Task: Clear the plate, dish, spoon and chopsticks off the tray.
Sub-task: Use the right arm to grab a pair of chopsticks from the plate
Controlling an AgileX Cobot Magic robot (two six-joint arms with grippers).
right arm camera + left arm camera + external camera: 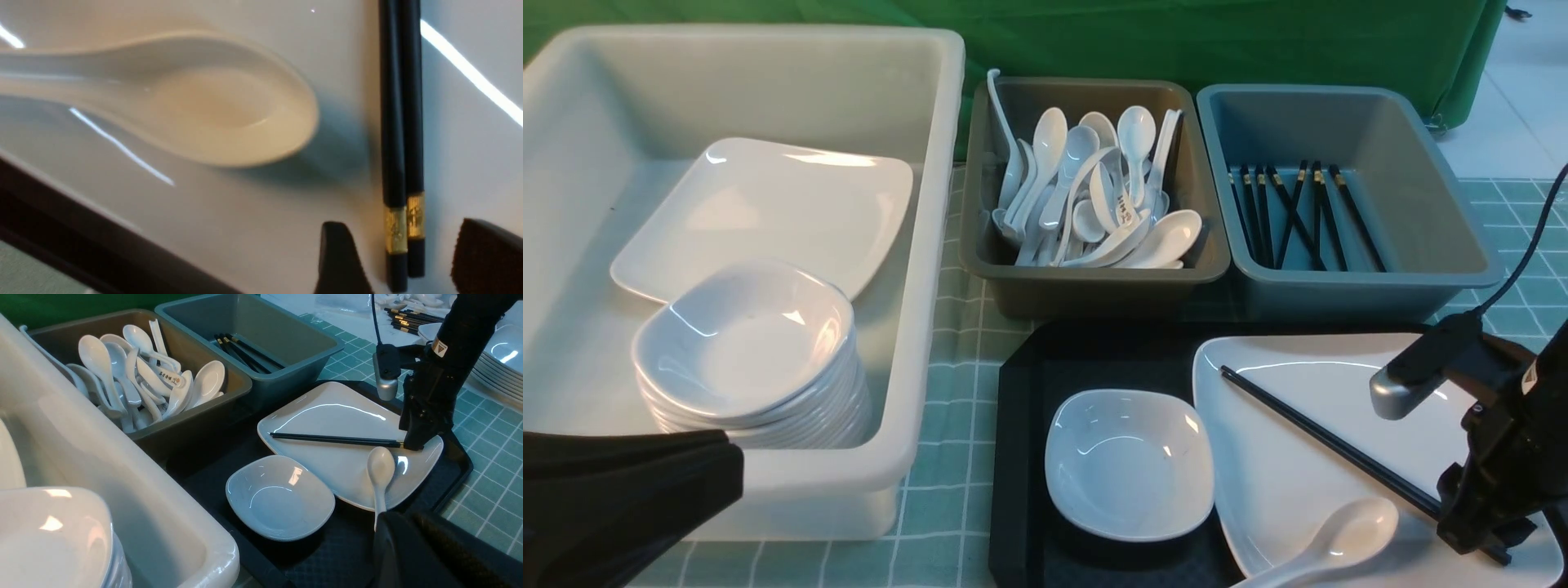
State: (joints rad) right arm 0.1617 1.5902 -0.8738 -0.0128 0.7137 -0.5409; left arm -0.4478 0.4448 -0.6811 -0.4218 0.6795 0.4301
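Observation:
The black tray point(1021, 457) holds the small white dish point(1127, 461) on its left and the large white plate point(1298, 408) on its right. The black chopsticks point(1331, 445) lie side by side, diagonally on the plate, with the white spoon point(1339, 535) beside them near the front rim. My right gripper point(1478, 531) is down at the plate, open; in the right wrist view point(408, 261) its fingers point(339, 261) straddle the chopsticks' point(402, 122) gold-banded ends without touching them. My left gripper point(731, 474) is raised in front of the white tub, fingers together and empty.
A big white tub point(931, 245) at the left holds a plate and a stack of dishes. Behind the tray stand a brown-grey bin point(1094, 286) of spoons and a blue-grey bin point(1339, 286) of chopsticks. More stacked plates point(498, 363) lie beyond the tray's right side.

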